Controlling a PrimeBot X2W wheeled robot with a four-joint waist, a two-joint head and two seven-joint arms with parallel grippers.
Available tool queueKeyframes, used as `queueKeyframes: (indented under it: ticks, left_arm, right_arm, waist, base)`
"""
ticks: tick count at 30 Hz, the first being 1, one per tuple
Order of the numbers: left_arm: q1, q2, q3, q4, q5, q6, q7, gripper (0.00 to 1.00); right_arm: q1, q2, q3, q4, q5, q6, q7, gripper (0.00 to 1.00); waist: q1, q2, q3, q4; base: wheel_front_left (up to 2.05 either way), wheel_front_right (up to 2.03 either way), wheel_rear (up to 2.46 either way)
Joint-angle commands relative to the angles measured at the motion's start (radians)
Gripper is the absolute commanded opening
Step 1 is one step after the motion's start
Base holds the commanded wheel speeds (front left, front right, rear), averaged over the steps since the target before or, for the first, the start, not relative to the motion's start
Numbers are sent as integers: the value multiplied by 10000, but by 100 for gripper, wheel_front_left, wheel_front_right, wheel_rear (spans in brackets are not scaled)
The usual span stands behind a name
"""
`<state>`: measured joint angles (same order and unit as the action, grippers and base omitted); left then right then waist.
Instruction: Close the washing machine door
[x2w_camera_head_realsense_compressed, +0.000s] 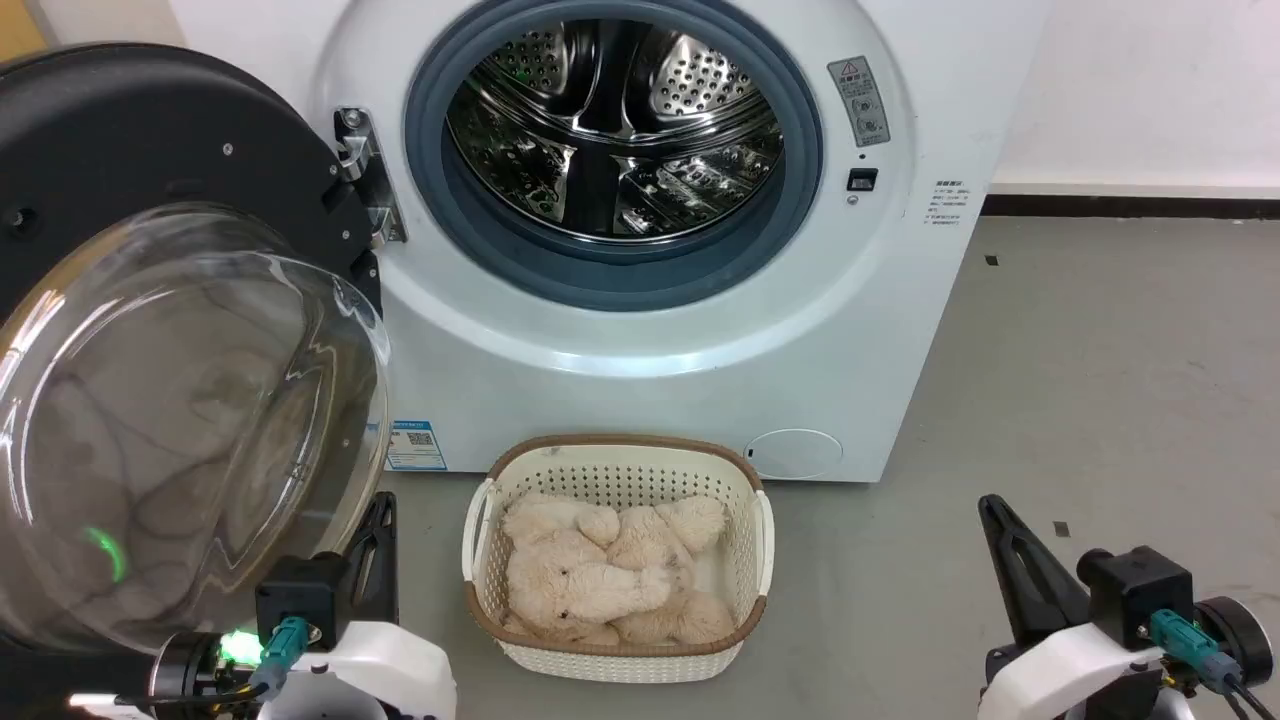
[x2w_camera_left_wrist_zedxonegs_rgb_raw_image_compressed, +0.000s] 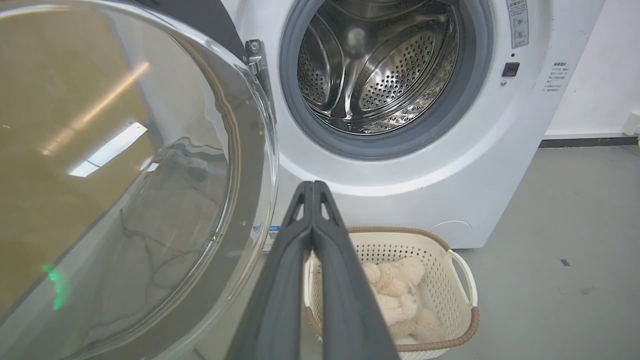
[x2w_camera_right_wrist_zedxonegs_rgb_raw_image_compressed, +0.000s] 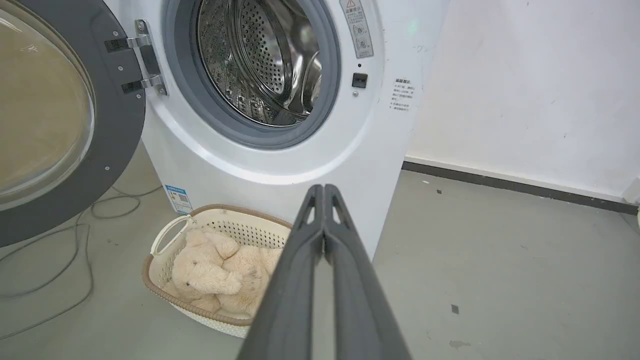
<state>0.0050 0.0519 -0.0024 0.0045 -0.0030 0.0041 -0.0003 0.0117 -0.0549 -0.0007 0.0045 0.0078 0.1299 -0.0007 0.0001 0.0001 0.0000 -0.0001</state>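
The left claw (x2w_camera_left_wrist_zedxonegs_rgb_raw_image_compressed: 312, 185) and right claw (x2w_camera_right_wrist_zedxonegs_rgb_raw_image_compressed: 324, 188) are clenched empty; washing machine door (x2w_camera_head_realsense_compressed: 180, 380) hangs open, sticker (x2w_camera_head_realsense_compressed: 415, 446) unreadable.

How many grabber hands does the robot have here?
2. The left gripper sits lower left, beside the open washing machine door. The right gripper sits lower right above the floor, right of the basket.

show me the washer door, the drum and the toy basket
washer door (x2w_camera_head_realsense_compressed: 150, 130), head view, on its black rim
drum (x2w_camera_head_realsense_compressed: 610, 130), head view, on the steel inside
toy basket (x2w_camera_head_realsense_compressed: 620, 475), head view, on its far wall
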Motion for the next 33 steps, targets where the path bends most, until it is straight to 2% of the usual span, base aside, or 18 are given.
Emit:
queueKeyframes:
  ticks: [1, 20, 21, 33]
  left_arm:
    - [-50, -16, 24, -45, 30, -41, 3, 0]
    - [-50, -16, 24, -45, 30, -41, 3, 0]
    - [-50, -16, 24, -45, 30, -41, 3, 100]
    - [66, -8, -32, 30, -119, 41, -195, 100]
  right_arm:
    - [-117, 47, 7, -45, -78, 8, 7, 0]
    - [-117, 47, 7, -45, -78, 8, 7, 0]
    - [-117, 47, 7, -45, -78, 8, 7, 100]
    - [36, 4, -92, 62, 197, 1, -195, 100]
  waist:
    - [-1, -1, 0, 1]
    - [-1, -1, 0, 1]
    - [-1, -1, 0, 1]
    - [-1, -1, 1, 7]
  base:
    - [0, 0, 0]
    - [0, 0, 0]
    - [0, 0, 0]
    - [0, 0, 0]
